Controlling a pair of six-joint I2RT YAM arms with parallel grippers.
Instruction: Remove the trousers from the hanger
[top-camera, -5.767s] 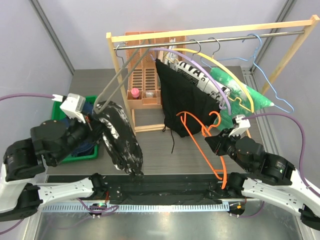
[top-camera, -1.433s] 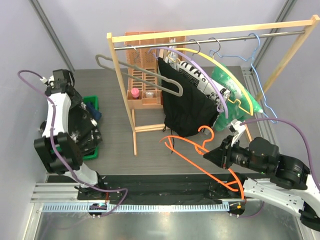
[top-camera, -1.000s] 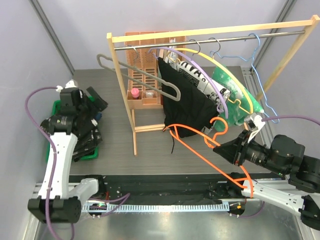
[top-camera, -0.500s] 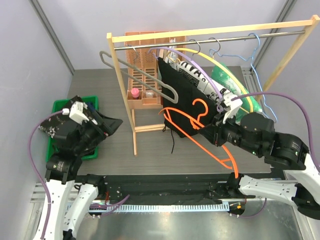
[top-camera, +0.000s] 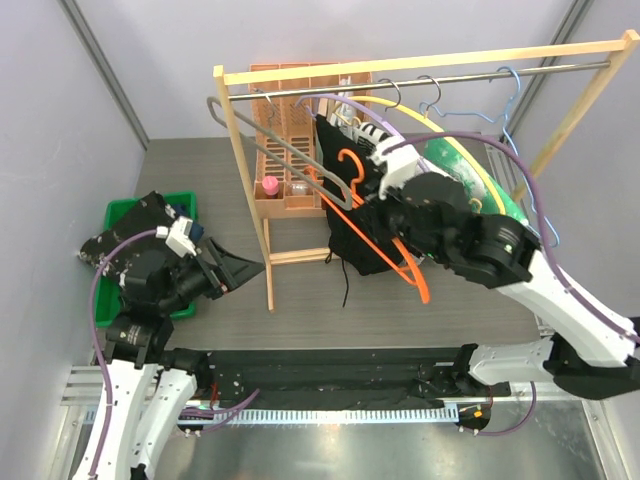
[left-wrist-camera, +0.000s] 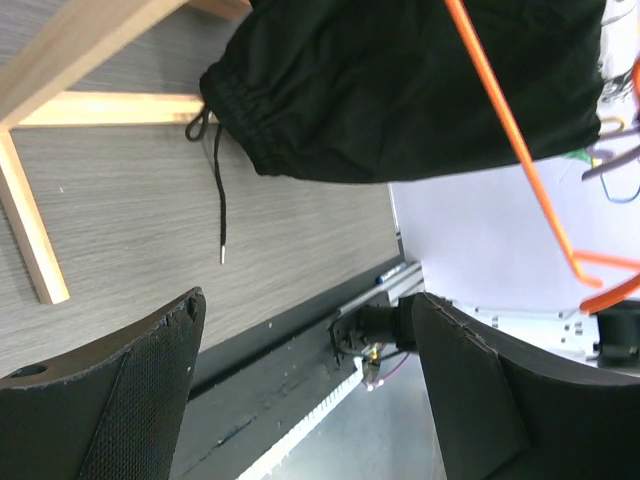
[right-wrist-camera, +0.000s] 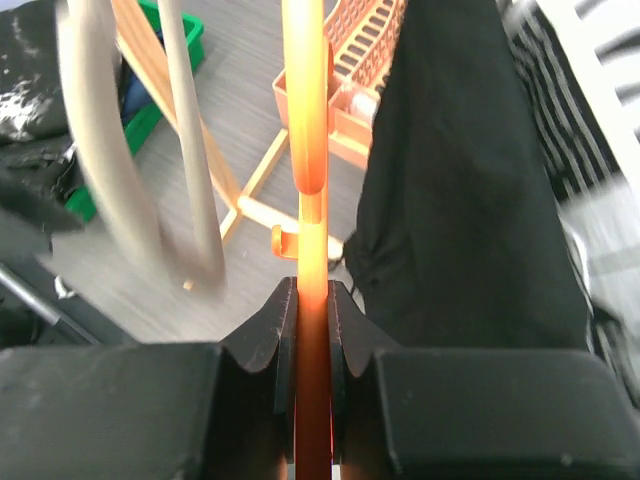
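The black speckled trousers (right-wrist-camera: 22, 100), draped on the grey hanger (top-camera: 282, 152) in the left arm's grasp seconds ago, are now off it. The right arm has meanwhile lifted the orange hanger (right-wrist-camera: 305, 120) higher in front of the plain black garment (top-camera: 368, 225).

The speckled pair lies bunched in the green bin (top-camera: 118, 212) at the table's left side. The navy trousers (right-wrist-camera: 132, 95) show as a small patch of blue beside it in the same bin. In the overhead view the left arm hides most of the bin.

The left gripper (left-wrist-camera: 308, 300) has come away from the bin and now points at the foot of the wooden rack (top-camera: 243, 180). Its fingers are spread wide with nothing between them. The trousers sit behind it, apart from its fingertips.

The right gripper (right-wrist-camera: 312, 300) is well apart from both pairs, across the rack. Its jaws are pressed together on the bare orange hanger, whose hook rises just below the rail.

The grey hanger, also bare, hangs tilted from the rail at the rack's left end. The black garment's drawstring (left-wrist-camera: 221, 190) dangles over the grey table (top-camera: 300, 310). A black-and-white lettered cloth (top-camera: 392, 140) hangs behind the garment.
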